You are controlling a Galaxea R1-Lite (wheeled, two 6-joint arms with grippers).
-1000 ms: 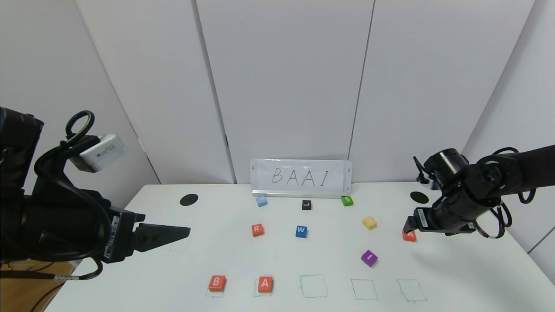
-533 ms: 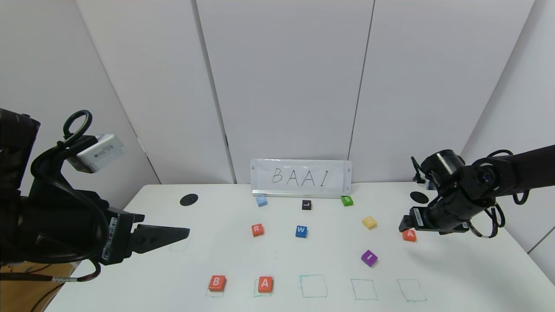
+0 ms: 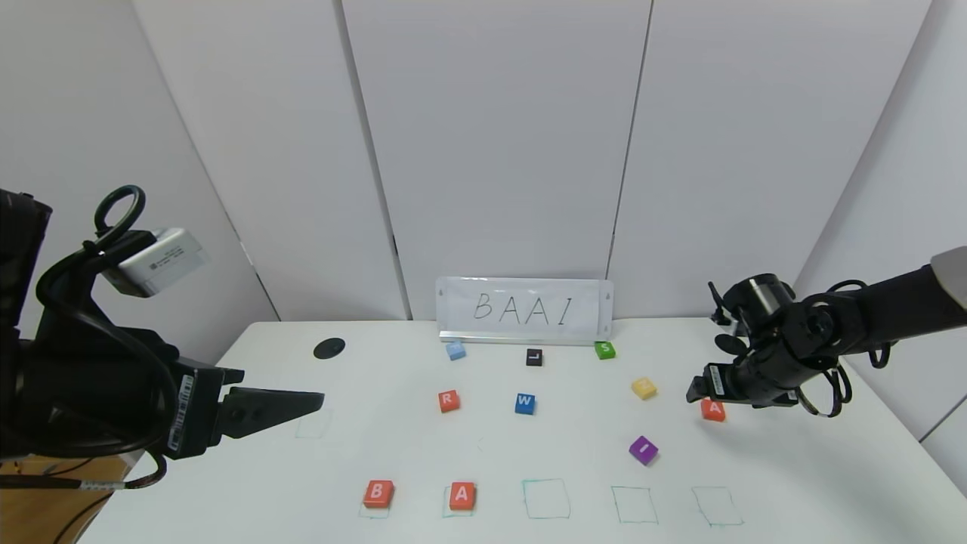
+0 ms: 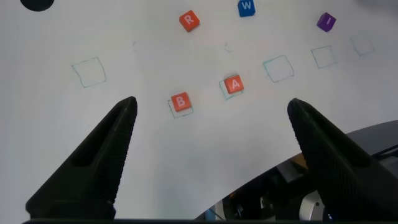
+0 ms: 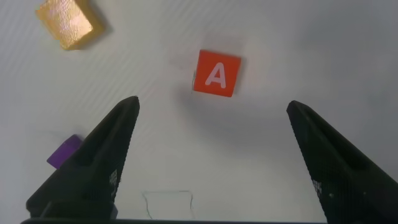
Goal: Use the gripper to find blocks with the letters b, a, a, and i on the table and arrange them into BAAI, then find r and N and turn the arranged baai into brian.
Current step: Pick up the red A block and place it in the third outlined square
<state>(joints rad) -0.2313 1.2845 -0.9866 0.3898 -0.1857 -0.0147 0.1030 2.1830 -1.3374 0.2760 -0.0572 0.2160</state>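
Observation:
On the white table (image 3: 793, 483), orange-red B (image 3: 378, 493) and A (image 3: 461, 495) sit on the first two green outlines of the front row. The second A (image 3: 712, 409) lies at the right, just below and ahead of my open right gripper (image 3: 695, 391), whose jaws are empty; this A (image 5: 216, 74) shows beyond the right gripper (image 5: 212, 104). Purple I (image 3: 643, 449) lies tilted nearby. R (image 3: 449, 400) is mid-table. I cannot make out an N. My left gripper (image 3: 313, 404) hovers open at the left, above B (image 4: 180, 102) and A (image 4: 234, 85).
Blue W (image 3: 525, 403) and a yellow block (image 3: 644, 387) lie mid-table, black L, green S and a light-blue block at the back. A BAAI sign (image 3: 523, 310) stands at the back. Three green outlines (image 3: 545, 499) in the front row hold nothing.
My right gripper has come down and slightly left. The left arm has barely moved. No block has moved.

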